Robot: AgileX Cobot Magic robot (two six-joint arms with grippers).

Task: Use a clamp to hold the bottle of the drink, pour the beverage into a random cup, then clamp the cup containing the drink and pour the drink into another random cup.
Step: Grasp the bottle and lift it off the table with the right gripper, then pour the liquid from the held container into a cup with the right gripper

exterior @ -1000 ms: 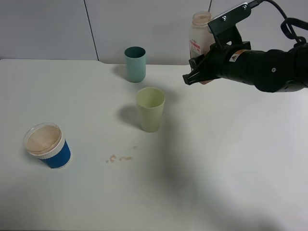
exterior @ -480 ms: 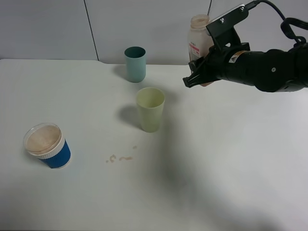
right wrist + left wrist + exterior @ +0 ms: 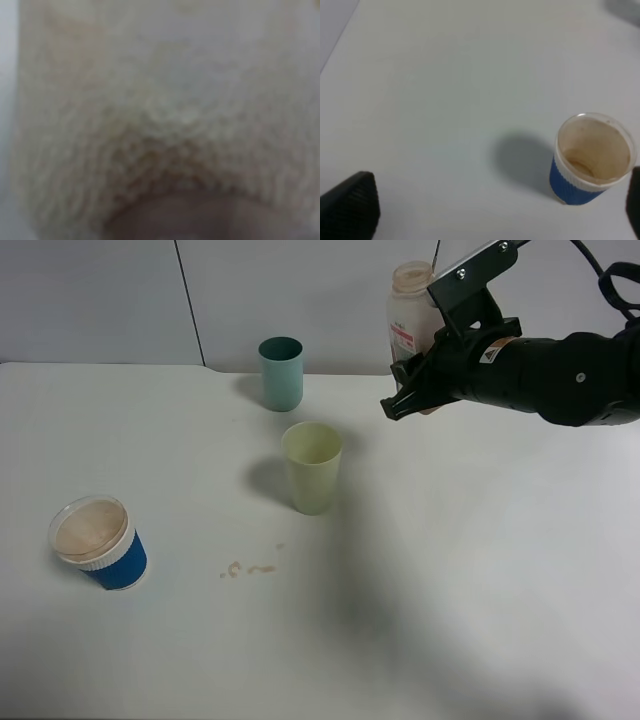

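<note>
My right gripper (image 3: 408, 386), the clamp, is shut on the bottle of the drink (image 3: 408, 312) and holds it upright in the air above the table's back right. The right wrist view is filled by a blurred close-up of the bottle (image 3: 160, 120). The pale yellow-green cup (image 3: 312, 468) stands at mid-table, below and left of the bottle. Front left stands the short blue cup (image 3: 100, 543), brownish inside. In the left wrist view the blue cup (image 3: 592, 160) sits between the wide-apart fingertips (image 3: 350, 205) of my open left gripper (image 3: 492, 210).
A darker teal tumbler (image 3: 281, 373) stands at the back, behind the yellow-green cup. A few small brown drops (image 3: 250, 568) lie on the white table (image 3: 480, 570) in front of that cup. A grey wall closes the back edge.
My right gripper has moved slightly up and to the left with the bottle. The cups have not moved.
</note>
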